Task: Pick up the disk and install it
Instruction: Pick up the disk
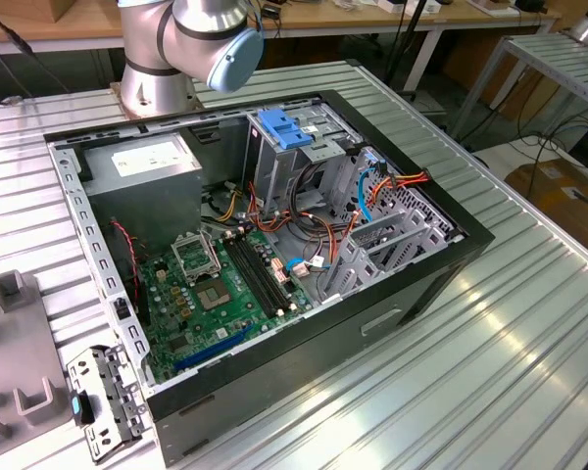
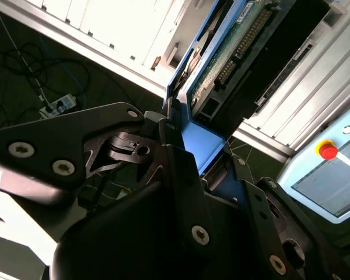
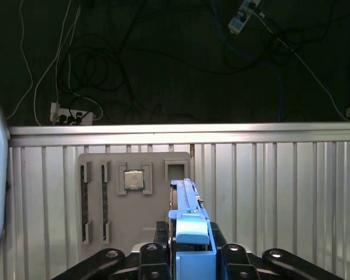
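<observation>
- Disk (image 3: 185,201) is pointing straight out from the gripper (image 3: 189,252), edge-on, with its long axis running away from the wrist.
- Gripper is clamping the disk's blue-framed near end.

you have no text here that can be read. the white label (image 1: 152,157) on the power supply (image 1: 103,178), at ten o'clock inside the computer case (image 1: 304,367) in the exterior view, carries print you cannot make out. the disk (image 2: 233,49) shows no legible marking in the second wrist view.

Computer case (image 1: 274,367): laid open at the exterior view's centre.
Motherboard (image 1: 191,308): seen inside, lower left.
Table (image 1: 510,372): ribbed metal, under the case.
</observation>
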`<state>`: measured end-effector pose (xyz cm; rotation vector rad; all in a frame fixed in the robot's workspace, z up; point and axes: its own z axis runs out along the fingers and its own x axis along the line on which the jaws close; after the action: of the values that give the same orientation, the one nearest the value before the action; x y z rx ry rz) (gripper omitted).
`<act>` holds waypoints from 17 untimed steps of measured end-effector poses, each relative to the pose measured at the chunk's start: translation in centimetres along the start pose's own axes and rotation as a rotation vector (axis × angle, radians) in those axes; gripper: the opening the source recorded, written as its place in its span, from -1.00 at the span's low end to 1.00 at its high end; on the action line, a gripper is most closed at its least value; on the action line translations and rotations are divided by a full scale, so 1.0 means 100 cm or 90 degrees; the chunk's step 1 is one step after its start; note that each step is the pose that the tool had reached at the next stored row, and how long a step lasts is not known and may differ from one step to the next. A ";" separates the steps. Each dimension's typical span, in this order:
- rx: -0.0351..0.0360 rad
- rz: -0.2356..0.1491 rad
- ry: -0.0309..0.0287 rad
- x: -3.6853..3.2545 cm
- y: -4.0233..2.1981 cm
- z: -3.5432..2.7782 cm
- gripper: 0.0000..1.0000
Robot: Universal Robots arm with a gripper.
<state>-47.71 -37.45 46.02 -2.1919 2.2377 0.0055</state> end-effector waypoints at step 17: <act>0.0001 0.000 0.0027 -0.0005 0.0000 -0.0157 -0.26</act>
<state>-47.71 -37.41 47.60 -2.1940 2.2399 0.0007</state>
